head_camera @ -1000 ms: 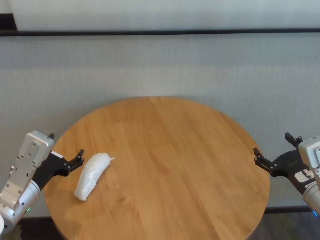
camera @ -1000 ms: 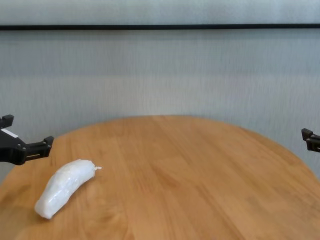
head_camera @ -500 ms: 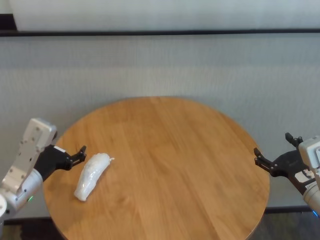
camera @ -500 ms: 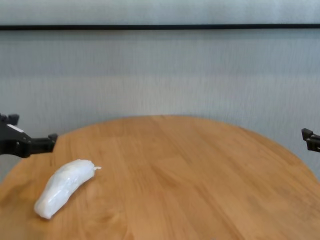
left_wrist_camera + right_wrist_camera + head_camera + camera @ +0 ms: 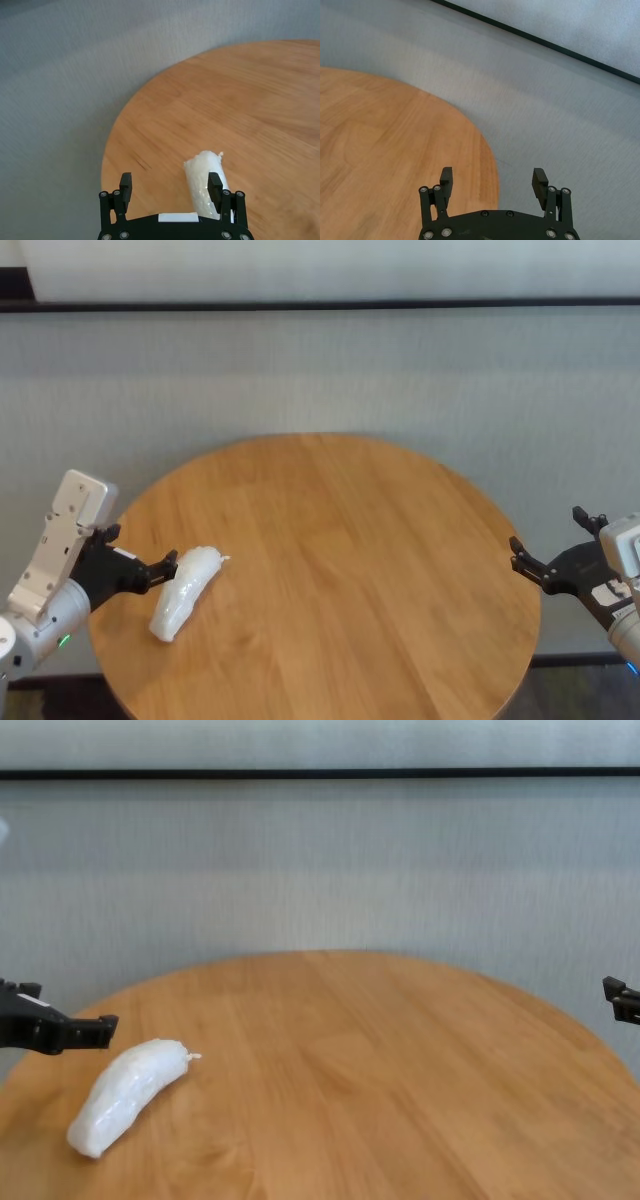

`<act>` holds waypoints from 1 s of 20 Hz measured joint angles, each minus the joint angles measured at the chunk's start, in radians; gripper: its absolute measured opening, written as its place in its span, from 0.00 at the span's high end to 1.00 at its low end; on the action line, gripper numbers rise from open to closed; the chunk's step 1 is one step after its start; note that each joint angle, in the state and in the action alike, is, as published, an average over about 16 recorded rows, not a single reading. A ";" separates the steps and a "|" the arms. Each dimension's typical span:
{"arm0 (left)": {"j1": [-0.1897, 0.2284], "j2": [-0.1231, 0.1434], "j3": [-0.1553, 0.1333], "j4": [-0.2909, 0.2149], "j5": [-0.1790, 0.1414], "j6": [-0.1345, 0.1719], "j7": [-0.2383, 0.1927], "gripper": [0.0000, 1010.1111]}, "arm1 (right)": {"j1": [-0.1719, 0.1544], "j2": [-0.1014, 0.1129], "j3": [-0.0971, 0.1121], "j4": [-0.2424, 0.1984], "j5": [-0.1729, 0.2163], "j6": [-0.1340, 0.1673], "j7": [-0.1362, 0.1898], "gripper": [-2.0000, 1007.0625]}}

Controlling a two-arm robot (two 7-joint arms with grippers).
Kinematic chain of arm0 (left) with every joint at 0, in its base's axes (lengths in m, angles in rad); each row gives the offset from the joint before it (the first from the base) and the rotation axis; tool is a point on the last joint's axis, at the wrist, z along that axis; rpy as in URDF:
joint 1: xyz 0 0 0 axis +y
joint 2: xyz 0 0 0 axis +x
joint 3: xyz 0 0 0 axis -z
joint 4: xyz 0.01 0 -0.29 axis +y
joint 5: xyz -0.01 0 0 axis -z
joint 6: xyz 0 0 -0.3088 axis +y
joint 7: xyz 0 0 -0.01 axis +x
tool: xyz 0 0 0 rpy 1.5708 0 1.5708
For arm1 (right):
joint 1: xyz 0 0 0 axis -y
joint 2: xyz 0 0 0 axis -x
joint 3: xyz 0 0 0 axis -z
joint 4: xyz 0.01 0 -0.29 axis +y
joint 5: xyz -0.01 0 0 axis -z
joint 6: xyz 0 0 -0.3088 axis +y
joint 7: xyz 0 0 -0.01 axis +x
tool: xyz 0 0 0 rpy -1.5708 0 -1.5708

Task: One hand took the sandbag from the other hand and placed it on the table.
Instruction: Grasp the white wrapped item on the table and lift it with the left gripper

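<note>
The white sandbag (image 5: 185, 591) lies on the round wooden table (image 5: 350, 570) near its left edge, its pinched end pointing toward the table's middle; it also shows in the chest view (image 5: 125, 1093). My left gripper (image 5: 141, 548) is open and empty, hovering just left of the sandbag. In the left wrist view the sandbag (image 5: 202, 177) lies below, close to one fingertip (image 5: 215, 181), and the left gripper (image 5: 170, 182) is not closed on it. My right gripper (image 5: 547, 538) is open and empty off the table's right edge, as the right wrist view (image 5: 492, 176) also shows.
A pale grey wall (image 5: 320, 380) with a dark rail stands behind the table. The table edge (image 5: 492, 165) runs under my right gripper. The grey wall lies beyond the table's left rim.
My left gripper has swung and drifted slightly toward the table's near side beside the sandbag, staying open. The sandbag and the right arm have not moved.
</note>
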 joint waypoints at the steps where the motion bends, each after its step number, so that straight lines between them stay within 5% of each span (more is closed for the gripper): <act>1: 0.010 0.001 -0.005 -0.014 -0.005 0.014 0.001 0.01 | 0.000 0.000 0.000 0.000 0.000 0.000 0.000 0.01; 6: 0.067 0.005 -0.030 -0.083 -0.025 0.067 0.006 0.01 | 0.000 0.000 0.000 0.000 0.000 0.000 0.000 0.01; 11: 0.108 -0.004 -0.044 -0.117 -0.036 0.088 0.001 0.01 | 0.000 0.000 0.000 0.000 0.000 0.000 0.000 0.01; 20: 0.106 -0.047 -0.040 -0.069 -0.028 0.079 -0.028 0.01 | 0.000 0.000 0.000 0.000 0.000 0.000 0.000 0.01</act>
